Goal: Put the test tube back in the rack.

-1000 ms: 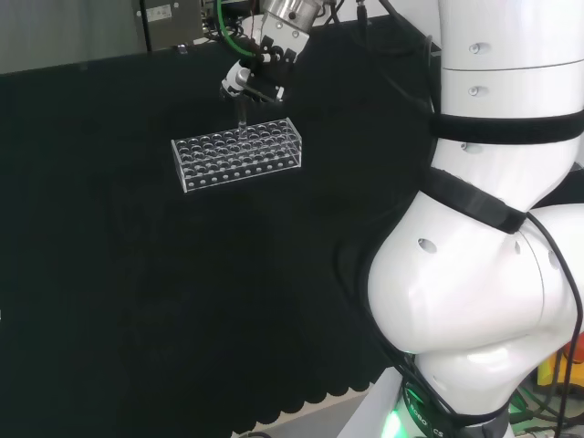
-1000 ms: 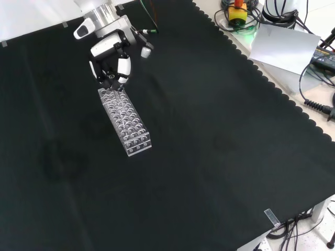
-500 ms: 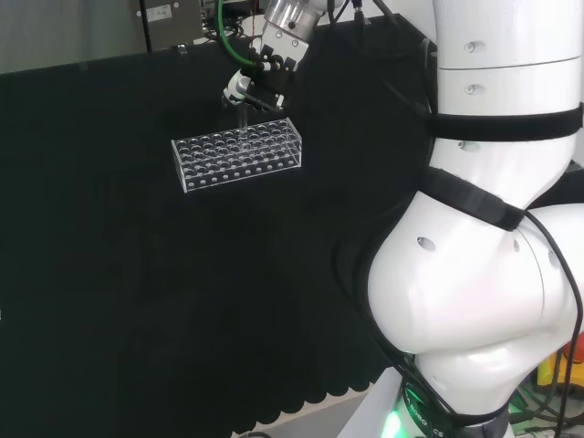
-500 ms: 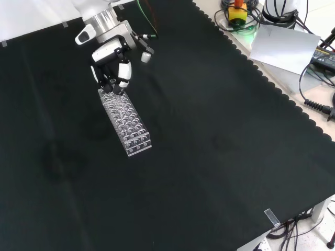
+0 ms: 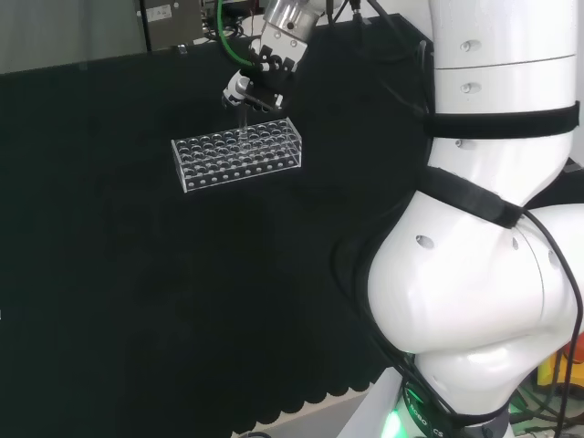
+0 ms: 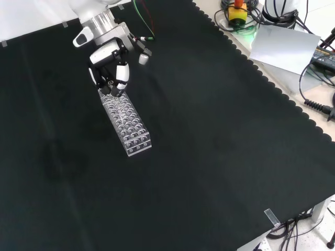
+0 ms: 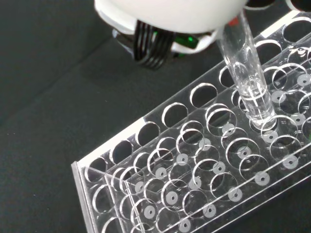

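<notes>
Test tube (image 7: 248, 73) is hanging upright from the hand (image 6: 110, 65), a clear glass tube with its rounded bottom just entering a hole in the rack's top plate, as the wrist view is showing it. A faint liquid line is showing low inside the tube, though I cannot tell what it is holding. In the head view the tube (image 5: 243, 120) is appearing as a thin pale streak dropping from the fingertips to the rack's far edge.

Rack (image 7: 194, 165) is sitting directly below the hand, a clear plastic block with rows of round holes through stacked plates, every other hole in sight standing vacant. In the front view the rack (image 6: 127, 123) is lying lengthwise away from the hand, its near end under the fingertips and its far end well apart from them. In the head view the rack (image 5: 237, 153) is lying just beneath the hand (image 5: 254, 84).

Hand is pointing downward over the rack's end, its black and white fingers (image 6: 121, 78) curling together and pinching the tube's upper part.

Black cloth (image 6: 220, 130) is covering the bench on all sides of the hand. The arm's white links (image 5: 484, 237) are standing well to the right of the hand in the head view.
</notes>
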